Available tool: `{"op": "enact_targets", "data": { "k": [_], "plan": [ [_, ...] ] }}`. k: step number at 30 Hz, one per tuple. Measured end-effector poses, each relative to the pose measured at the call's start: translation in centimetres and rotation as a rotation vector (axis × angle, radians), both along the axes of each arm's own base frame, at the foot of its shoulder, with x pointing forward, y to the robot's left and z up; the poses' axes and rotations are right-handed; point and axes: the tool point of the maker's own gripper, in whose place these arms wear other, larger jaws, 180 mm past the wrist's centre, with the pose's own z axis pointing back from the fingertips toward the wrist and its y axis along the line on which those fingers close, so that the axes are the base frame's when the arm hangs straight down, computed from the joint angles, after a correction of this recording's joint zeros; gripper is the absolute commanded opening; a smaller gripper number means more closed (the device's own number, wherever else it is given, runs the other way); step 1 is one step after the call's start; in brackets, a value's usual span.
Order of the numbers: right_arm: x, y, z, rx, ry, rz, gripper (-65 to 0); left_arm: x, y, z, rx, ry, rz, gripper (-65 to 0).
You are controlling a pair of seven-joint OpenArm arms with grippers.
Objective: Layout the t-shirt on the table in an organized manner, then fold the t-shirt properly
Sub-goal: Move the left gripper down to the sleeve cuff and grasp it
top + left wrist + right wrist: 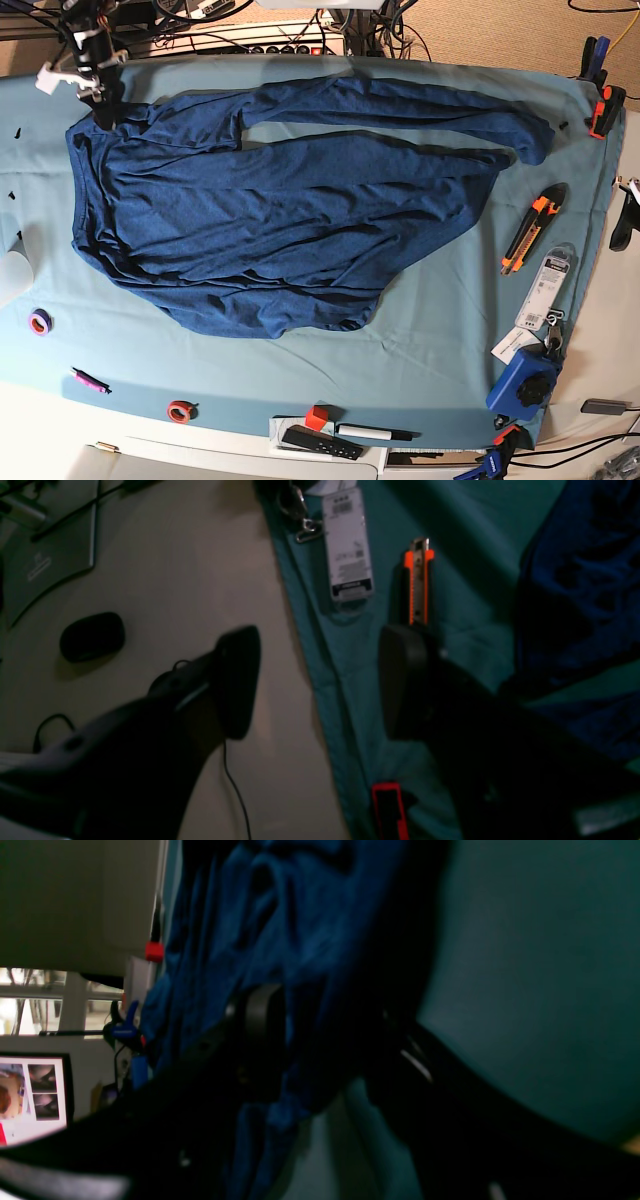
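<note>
The dark navy t-shirt [280, 220] lies spread and wrinkled across the table [440, 350], with one long part reaching toward the far right. My right gripper [100, 108] stands at the shirt's far-left corner. In the right wrist view its fingers [262, 1025] are part open around a bunch of the t-shirt [300, 940], above the teal table [540, 965]. My left gripper [320, 680] is open and empty, hovering over the table's right edge [325, 645]. The t-shirt [580, 590] lies off to its right side, well apart.
An orange utility knife [530, 232] [417, 585] and a white tag [545, 290] [347, 545] lie by the right edge. A blue device [523, 385] sits front right. Tape rolls [40, 322] [180, 410], a pink marker [88, 380] and a red block [317, 417] line the front. A black mouse [92, 636] rests off the table.
</note>
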Motion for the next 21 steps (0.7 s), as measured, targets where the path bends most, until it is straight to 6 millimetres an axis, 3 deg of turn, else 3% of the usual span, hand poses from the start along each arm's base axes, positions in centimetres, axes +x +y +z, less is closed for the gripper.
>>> {"op": "enact_targets", "data": {
  "k": [11,12,15,21],
  "plan": [
    [0.7,1.7,0.0,-0.028,-0.005,0.110,-39.3,0.0,0.0,0.0,0.000,0.000,0.000,-28.8],
    [0.7,1.7,0.0,-0.029,-0.005,0.110,-42.4,0.0,0.0,0.0,0.000,0.000,0.000,-28.8],
    [0.4,2.4,-0.4,-0.031,0.021,0.171,-65.0,0.0,0.0,0.0,-0.003,0.000,0.001,-28.8],
    [0.5,3.2,-0.2,-0.026,0.003,0.226,-65.0,-0.4,-0.9,-1.2,-0.100,0.014,0.044,-28.8]
  ]
}}
